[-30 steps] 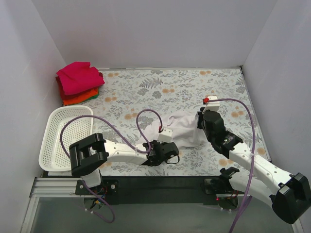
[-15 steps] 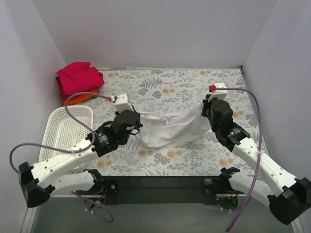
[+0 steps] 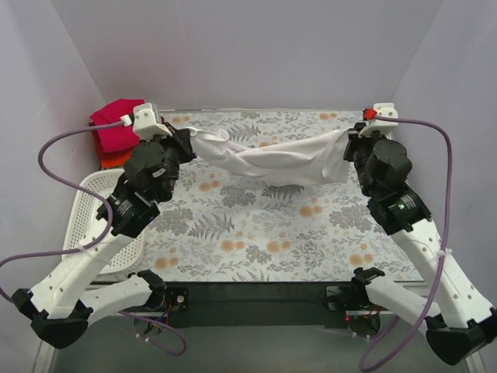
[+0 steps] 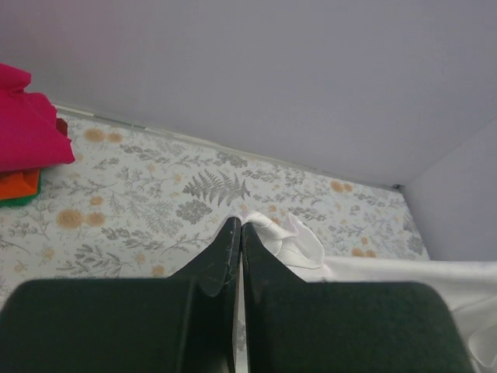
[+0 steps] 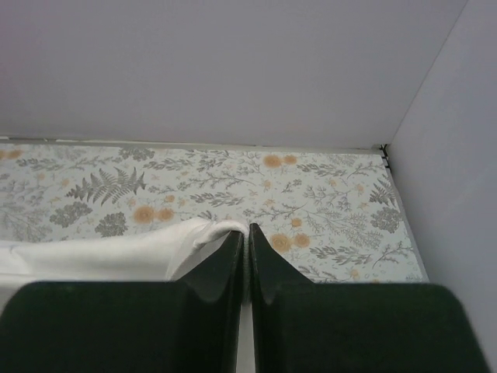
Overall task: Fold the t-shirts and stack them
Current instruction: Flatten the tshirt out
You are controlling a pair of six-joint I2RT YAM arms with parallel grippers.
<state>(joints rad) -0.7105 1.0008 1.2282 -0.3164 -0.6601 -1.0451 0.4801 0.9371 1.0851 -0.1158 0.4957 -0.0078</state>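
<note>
The white t-shirt [image 3: 272, 161] hangs stretched in the air between both grippers, sagging in the middle above the floral table. My left gripper [image 3: 192, 140] is shut on its left end; the cloth bunches at the fingertips in the left wrist view [image 4: 289, 239]. My right gripper [image 3: 351, 144] is shut on its right end, with the cloth showing left of the fingers in the right wrist view [image 5: 124, 252]. A stack of folded shirts lies in the far left corner, with the magenta-pink one [image 3: 116, 124] on top, the red-orange one [image 3: 116, 158] below and a green edge [image 4: 15, 200].
A white mesh basket [image 3: 85, 225] stands at the left edge beneath the left arm. Walls close the table at the back and both sides. The floral cloth [image 3: 256, 233] covers the table. Purple cables loop off both arms.
Both grippers have lifted the white t-shirt from the near middle of the table, moved far apart and toward the back wall, pulling it taut between them.
</note>
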